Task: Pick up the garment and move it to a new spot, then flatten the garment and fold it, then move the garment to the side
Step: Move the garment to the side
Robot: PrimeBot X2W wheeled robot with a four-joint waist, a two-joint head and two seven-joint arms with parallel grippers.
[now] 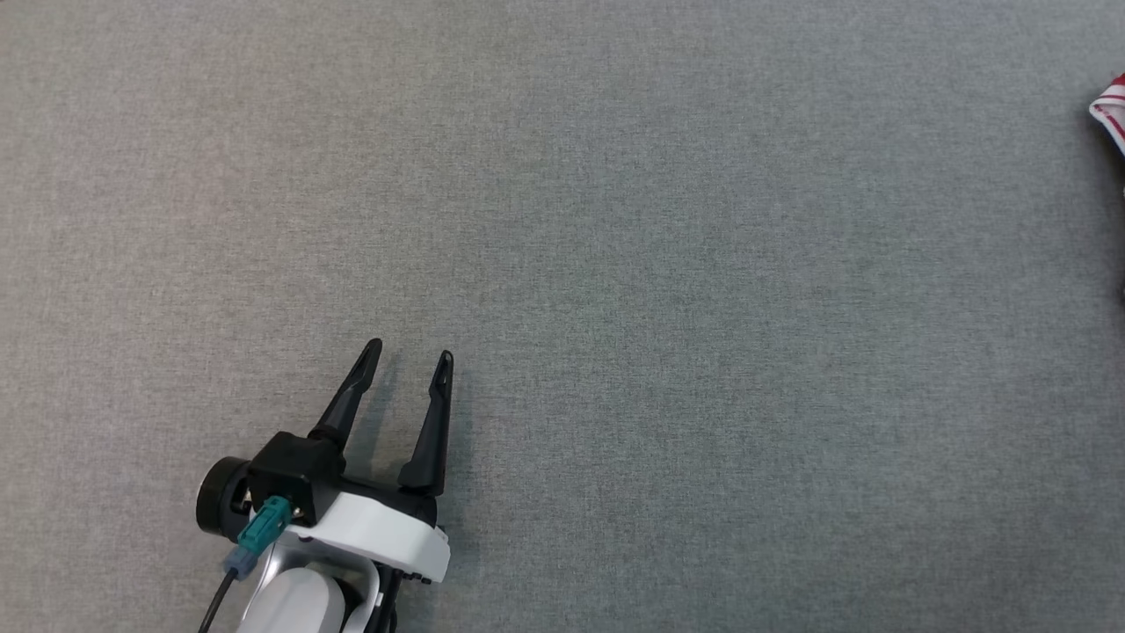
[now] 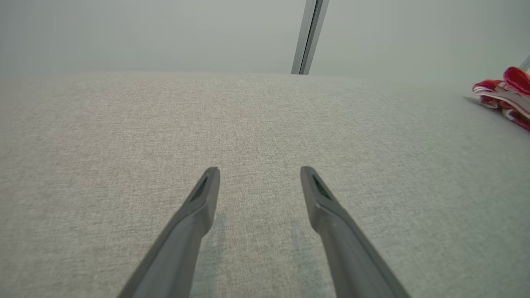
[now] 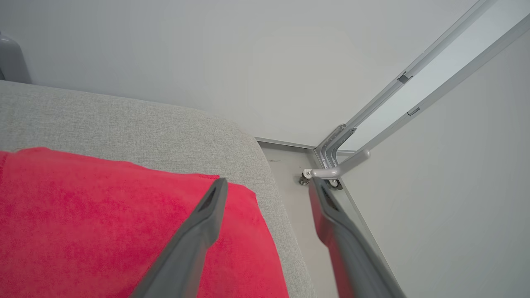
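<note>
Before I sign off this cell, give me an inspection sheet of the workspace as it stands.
Surface: grey fabric surface, mostly bare.
Job's things: red garment folded in layers near the surface's edge.
Clutter: nothing seen.
Grippers: left gripper open over bare fabric, holding nothing; right gripper open above the garment, not gripping it.
Cables: dark cable with teal connector at the left wrist.
Surroundings: pale wall; metal frame beside the surface.
</note>
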